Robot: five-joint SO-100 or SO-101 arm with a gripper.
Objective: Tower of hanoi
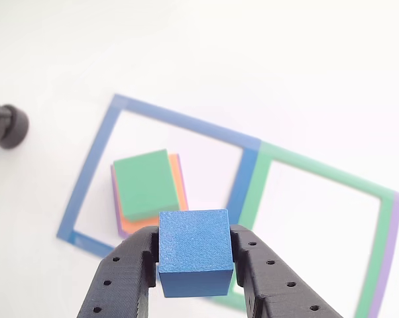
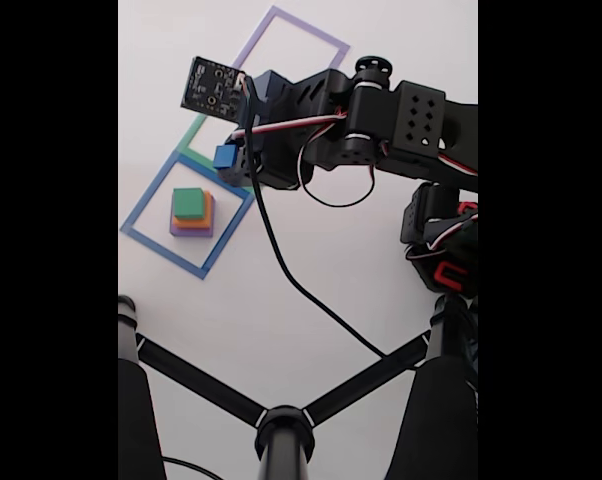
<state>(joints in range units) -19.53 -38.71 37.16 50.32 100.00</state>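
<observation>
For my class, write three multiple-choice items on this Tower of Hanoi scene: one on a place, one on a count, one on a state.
1. In which tape outline does the stack sit? A blue; B green; C purple.
2. How many blocks are in the stack? A one; B two; C three.
3. What is the gripper doing? A hanging open; B clamping the blue cube; C pressing on the stack.

Key: 1 A, the blue outline frames the stack. 2 C, green block on orange block on purple block. 3 B, the gripper holds the blue cube between its fingers, clear of the stack.
</observation>
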